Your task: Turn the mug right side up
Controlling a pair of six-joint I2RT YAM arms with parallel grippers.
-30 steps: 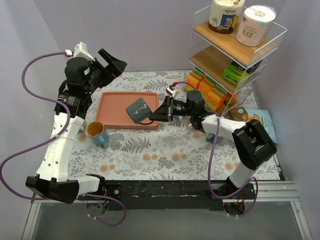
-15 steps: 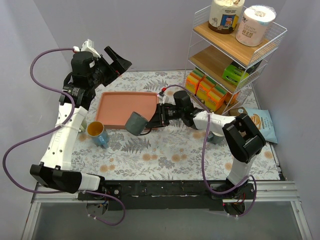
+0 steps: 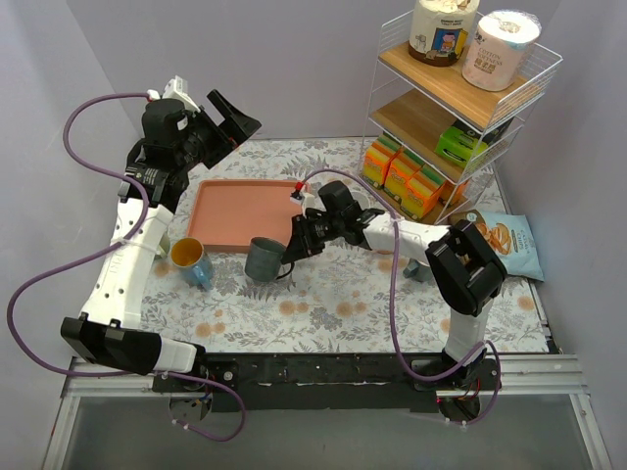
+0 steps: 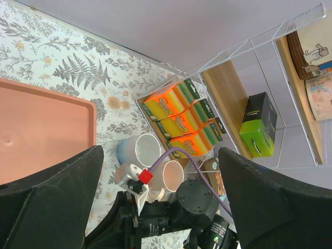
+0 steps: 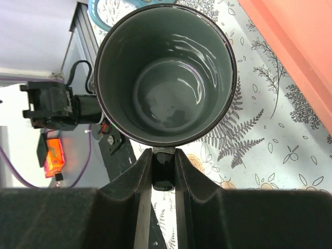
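Observation:
The dark grey mug [image 3: 264,258] is held mouth up just in front of the tray's near edge, in the air above the floral cloth. My right gripper [image 3: 292,251] is shut on its handle from the right side. In the right wrist view the mug's glossy empty inside [image 5: 165,72] faces the camera, and the handle [image 5: 164,176] is pinched between the two fingers of the right gripper [image 5: 163,162]. My left gripper [image 3: 231,121] hangs high over the back left, jaws wide apart and empty; in its own view the left gripper [image 4: 161,199] looks down on the right arm.
A salmon tray [image 3: 238,211] lies at back left. A blue mug with a yellow inside [image 3: 191,260] sits left of the grey one. A wire rack [image 3: 460,108] with sponges [image 3: 407,178] stands at back right, two pale mugs [image 4: 150,161] and a snack bag [image 3: 506,241] near it.
The right arm carried the mug off the tray's front edge, left and down, turning it from tilted to mouth up. The left arm shifted slightly and stayed open.

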